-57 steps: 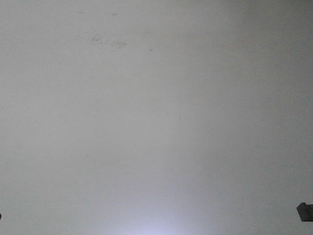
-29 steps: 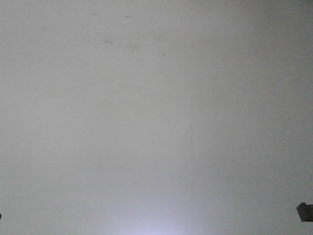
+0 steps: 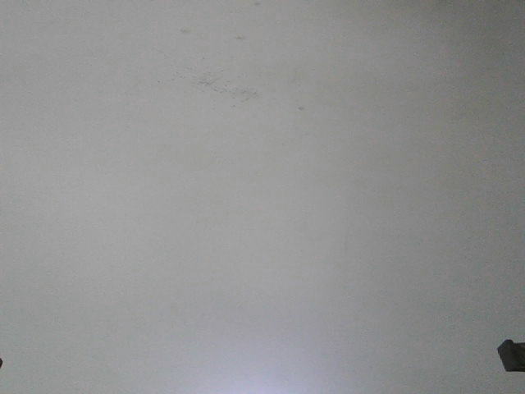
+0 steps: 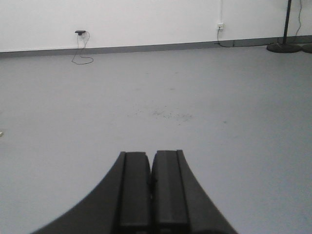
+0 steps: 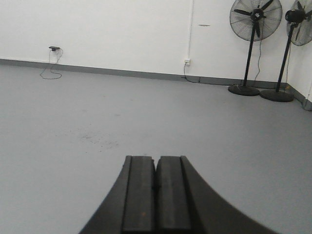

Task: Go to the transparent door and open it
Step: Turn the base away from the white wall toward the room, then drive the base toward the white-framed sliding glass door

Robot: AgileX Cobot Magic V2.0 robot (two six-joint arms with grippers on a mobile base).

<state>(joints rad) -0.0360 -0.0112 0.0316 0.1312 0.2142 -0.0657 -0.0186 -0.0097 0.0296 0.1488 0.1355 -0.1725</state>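
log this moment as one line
door: not in view | left claw: shut, empty | right claw: shut, empty | front view: grey floor only | fans: two, by wall

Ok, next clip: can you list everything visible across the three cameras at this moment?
floor: one, grey, fills the front view and the lower wrist views
scuff marks: one speckled patch, dark, on the floor
wall: one, white, far end of the room
skirting: one strip, grey, foot of the wall
pedestal fans: two, black, far right by the wall
wall socket: one, white, low on the wall
plug adapter: one, black, left on the wall, thin cable trailing down
dark corner piece: one, front view's lower right edge, unidentifiable
transparent door: none in view
left pincer: one, black, shut, empty
right pincer: one, black, shut, empty
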